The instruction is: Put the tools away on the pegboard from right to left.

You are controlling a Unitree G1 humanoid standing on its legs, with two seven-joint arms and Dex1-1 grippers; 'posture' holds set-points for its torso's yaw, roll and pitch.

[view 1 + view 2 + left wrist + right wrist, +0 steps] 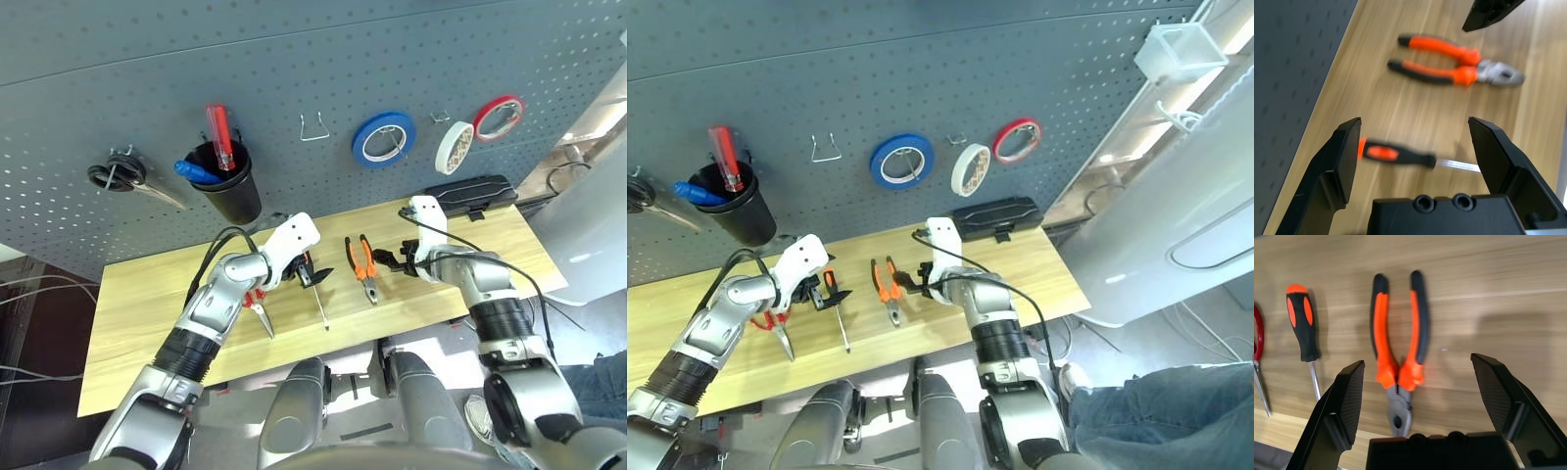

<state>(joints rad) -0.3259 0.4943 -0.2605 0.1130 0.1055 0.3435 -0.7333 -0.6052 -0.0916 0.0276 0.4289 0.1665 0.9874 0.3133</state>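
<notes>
On the pegboard (pixel 294 59) the whitish tape roll (pixel 454 147) hangs on a hook between a blue and a red roll. The orange-handled pliers (pixel 365 264) lie on the wooden table, jaws toward me. My right gripper (pixel 1418 364) hovers open just right of them, the pliers (pixel 1398 342) between its fingers in the right wrist view. The slim screwdriver (pixel 315 289) lies left of the pliers. My left gripper (pixel 1413 127) is open just above the screwdriver (pixel 1400 154). The red-handled scissors (pixel 260 308) lie partly under my left forearm.
A black cup (pixel 227 186) holding a red and a blue handle, black-handled scissors (pixel 118 176), an empty hook (pixel 313 129), a blue roll (pixel 383 139) and a red roll (pixel 498 117) are on the board. A black case (pixel 470 191) lies at the table's back right.
</notes>
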